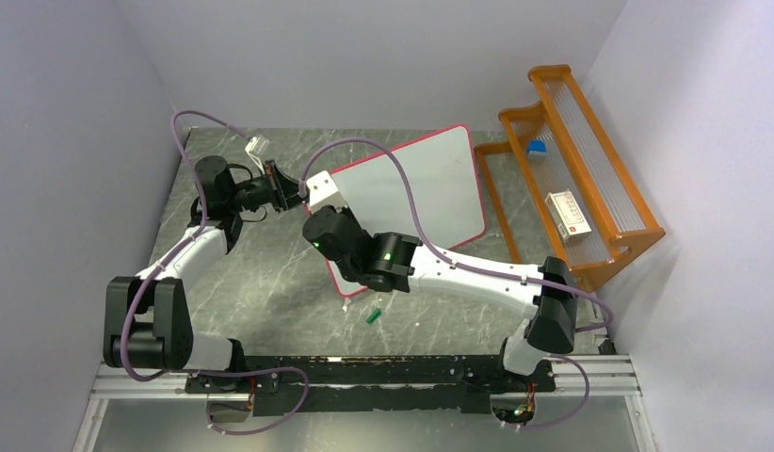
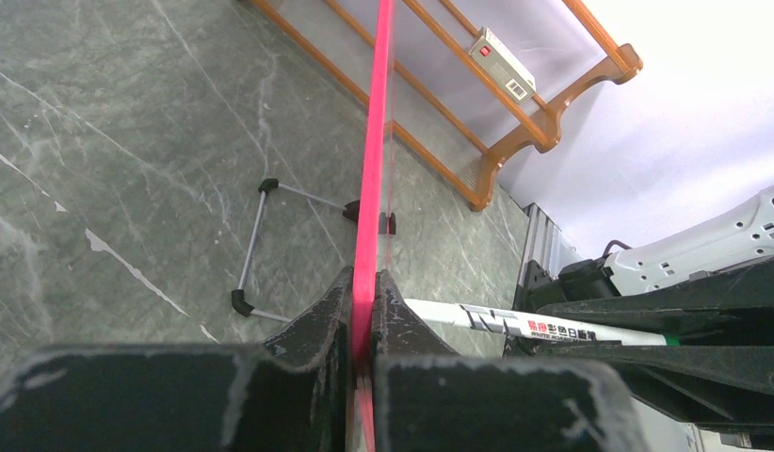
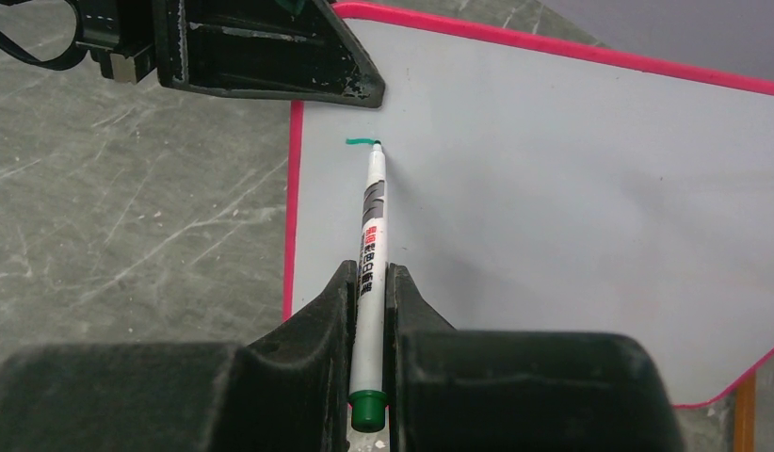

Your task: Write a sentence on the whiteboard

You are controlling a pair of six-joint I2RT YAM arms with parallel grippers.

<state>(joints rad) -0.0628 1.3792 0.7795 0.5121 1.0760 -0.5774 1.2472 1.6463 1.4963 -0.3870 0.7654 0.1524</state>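
Grey marbled table (image 1: 261,282) fills the top view, between plain pale walls. On it the whiteboard (image 1: 421,184) stands tilted, a little behind the middle, with an orange wooden rack (image 1: 572,169) beside it on the right. The left gripper (image 1: 291,193) meets the board's upper left corner, and the right arm (image 1: 459,268) reaches across the front of the board to the same corner. A small green piece (image 1: 372,315), probably the marker's cap, lies on the table near the board's lower edge.

The left wrist view looks along the board's pink frame. The jaws are pressed on this thin edge and pinch it, so the board is steadied. Behind it, the wire stand (image 2: 261,245) with black feet rests on the table.

In the right wrist view, the right gripper (image 3: 369,282) pinches a white marker (image 3: 372,217) around its barrel. The tip touches the white surface near the upper left corner, at the end of a short green stroke (image 3: 362,142).

I judge that the writing has only begun, with the first letter not yet complete. The next move calls for light, even pressure and small strokes, while the left hold stays firm.
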